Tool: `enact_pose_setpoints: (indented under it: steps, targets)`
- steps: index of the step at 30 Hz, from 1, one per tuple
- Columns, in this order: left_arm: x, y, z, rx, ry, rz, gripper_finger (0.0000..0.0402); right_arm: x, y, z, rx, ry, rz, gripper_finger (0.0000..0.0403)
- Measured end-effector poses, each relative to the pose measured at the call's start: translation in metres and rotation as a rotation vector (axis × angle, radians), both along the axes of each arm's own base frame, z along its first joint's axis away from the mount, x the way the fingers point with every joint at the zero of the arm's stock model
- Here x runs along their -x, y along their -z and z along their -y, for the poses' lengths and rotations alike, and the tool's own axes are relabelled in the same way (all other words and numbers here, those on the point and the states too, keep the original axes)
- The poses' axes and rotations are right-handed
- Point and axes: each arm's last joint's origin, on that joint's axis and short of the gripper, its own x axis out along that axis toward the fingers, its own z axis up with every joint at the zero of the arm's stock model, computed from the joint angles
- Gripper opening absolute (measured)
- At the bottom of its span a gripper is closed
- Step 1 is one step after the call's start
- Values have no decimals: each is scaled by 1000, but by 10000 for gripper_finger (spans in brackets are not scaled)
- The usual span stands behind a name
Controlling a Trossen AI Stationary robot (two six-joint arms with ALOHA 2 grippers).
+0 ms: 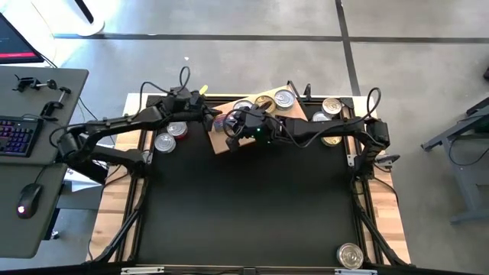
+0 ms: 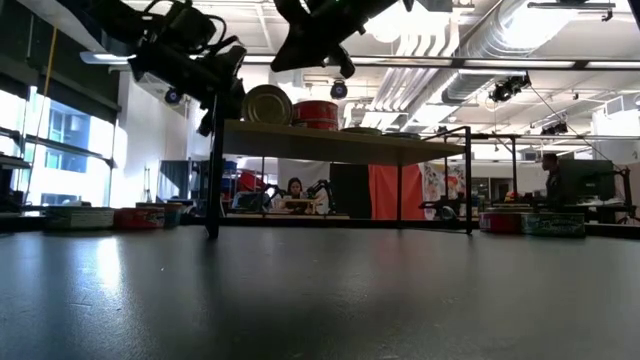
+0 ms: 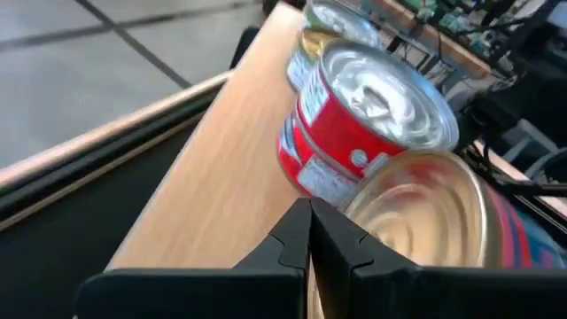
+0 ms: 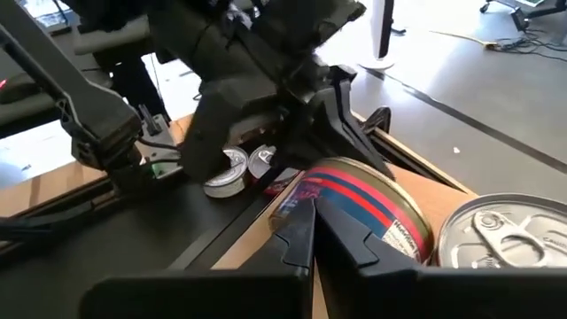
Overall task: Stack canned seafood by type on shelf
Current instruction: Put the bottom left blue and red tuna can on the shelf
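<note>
A black mat covers the table, framed by pale wooden edge strips, with grey floor around it and a desk with a keyboard and mouse off to one side; in the low view an open workshop with ceiling ducts and a seated person lies beyond. The shelf, a light-brown wooden board on thin black legs, stands at the far middle of the mat, turned at an angle. On it sit several tins: a silver-lidded tin and a gold-lidded one at its far end; the left wrist view shows a stack of red-labelled tins with a shiny silver lid, and just beside it a tilted gold-lidded tin with red and blue stripes on its side. Two silver-lidded tins rest on the mat left of the shelf; three more tins lie right of it; a lone tin sits at the near right corner. The left gripper hangs at the shelf's left end, fingers pressed together, empty, tips close to the tilted tin; the right gripper hangs over the shelf facing it, fingers likewise together and holding nothing.
</note>
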Motion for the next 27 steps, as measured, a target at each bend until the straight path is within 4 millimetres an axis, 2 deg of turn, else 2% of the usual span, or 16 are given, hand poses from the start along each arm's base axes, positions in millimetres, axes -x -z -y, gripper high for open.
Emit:
enact_pose_setpoints:
  steps: [2,8,13,20,27]
  targets:
    - [-1,1,-1,-2,2,-5,0,0,1,0,-6,11,3,0]
    - [-1,4,0,3,39,-18,0,-12,19,2,-25,48,0,0]
    - [0,2,1,0,42,-10,0,-15,18,0,-2,79,30,0]
    - [1,-3,2,-14,42,9,0,-18,2,0,21,71,63,0]
    - [-1,-3,6,-10,71,14,0,-17,11,0,11,76,-7,0]
